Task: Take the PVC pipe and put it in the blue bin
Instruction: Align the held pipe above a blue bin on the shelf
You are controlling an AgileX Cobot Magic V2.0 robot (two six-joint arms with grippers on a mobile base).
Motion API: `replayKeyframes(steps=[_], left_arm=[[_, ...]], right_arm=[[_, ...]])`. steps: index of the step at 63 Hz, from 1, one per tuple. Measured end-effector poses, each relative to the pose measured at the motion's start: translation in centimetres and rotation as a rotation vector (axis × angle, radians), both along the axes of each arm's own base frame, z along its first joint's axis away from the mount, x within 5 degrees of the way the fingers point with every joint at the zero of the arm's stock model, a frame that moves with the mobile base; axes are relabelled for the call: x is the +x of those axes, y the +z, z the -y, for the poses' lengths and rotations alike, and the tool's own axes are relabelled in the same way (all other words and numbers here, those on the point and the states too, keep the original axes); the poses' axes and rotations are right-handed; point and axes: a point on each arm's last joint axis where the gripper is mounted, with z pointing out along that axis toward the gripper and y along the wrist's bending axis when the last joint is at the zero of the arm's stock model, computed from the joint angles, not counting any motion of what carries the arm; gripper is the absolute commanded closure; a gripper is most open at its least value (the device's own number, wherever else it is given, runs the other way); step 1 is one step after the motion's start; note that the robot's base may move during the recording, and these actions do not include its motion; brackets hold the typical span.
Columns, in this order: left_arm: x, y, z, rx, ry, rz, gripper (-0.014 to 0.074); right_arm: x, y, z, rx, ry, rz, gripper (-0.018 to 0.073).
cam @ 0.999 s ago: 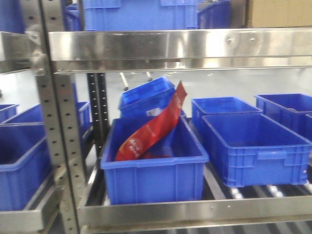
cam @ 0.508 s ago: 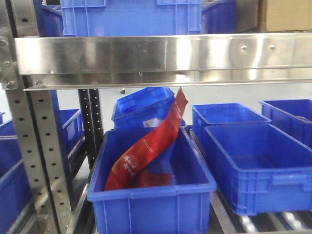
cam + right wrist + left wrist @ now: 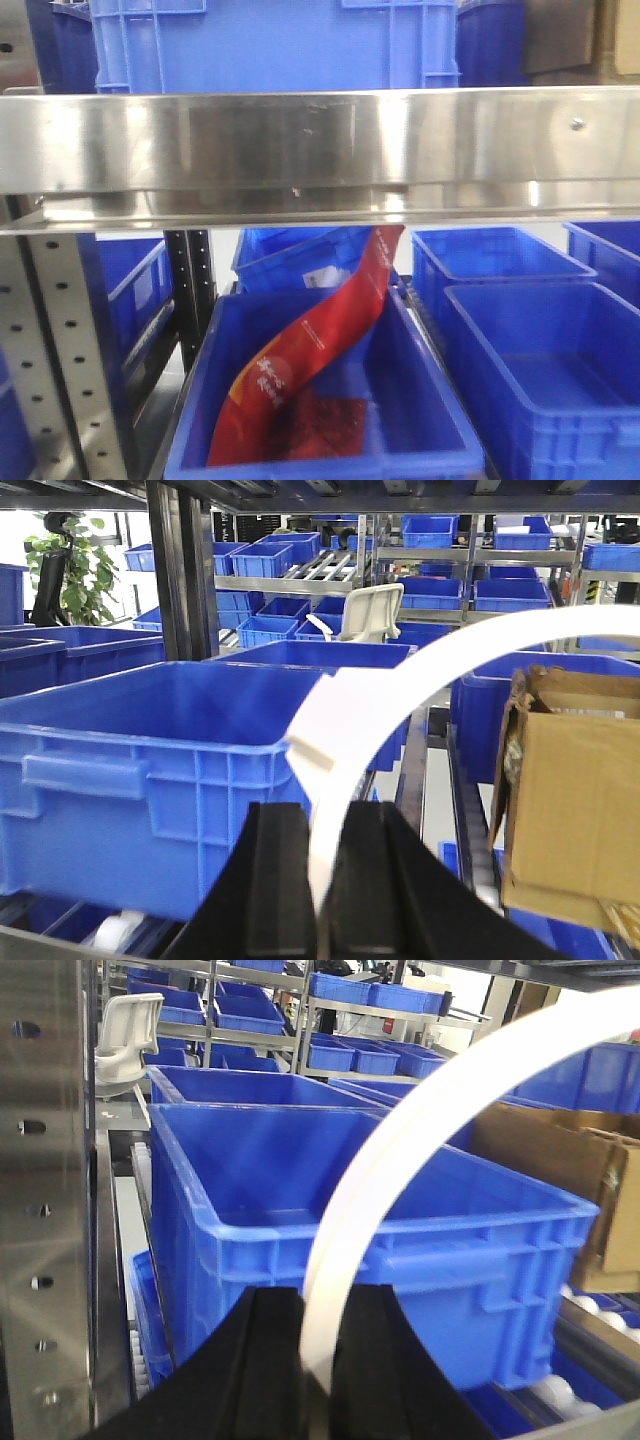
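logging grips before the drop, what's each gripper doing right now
Left gripper: shut on the PVC pipe.
Right gripper: shut on a PVC pipe; whether it is the same piece cannot be told.

A wide steel shelf rail (image 3: 320, 150) is seen across the front view, carried at left by a perforated upright (image 3: 70, 380). A black slotted post (image 3: 190, 290) is set behind it. Further racks (image 3: 300, 580) w/ rows of blue crates (image 3: 262, 558) are seen in the bkgd, brightly lit. A leafy plant (image 3: 80, 565) is placed far left and a torn cardboard box (image 3: 570, 800) at right. White rollers (image 3: 548, 1392) are fitted along the shelf.
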Motion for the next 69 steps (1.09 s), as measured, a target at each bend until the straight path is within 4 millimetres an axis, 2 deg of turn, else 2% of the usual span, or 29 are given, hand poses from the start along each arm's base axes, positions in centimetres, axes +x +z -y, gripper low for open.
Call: replayKeyframes(steps=[69], left_arm=[[0.00, 0.00, 0.00, 0.000, 0.000, 0.000, 0.0707]], right_arm=[[0.00, 0.00, 0.00, 0.000, 0.000, 0.000, 0.0727]])
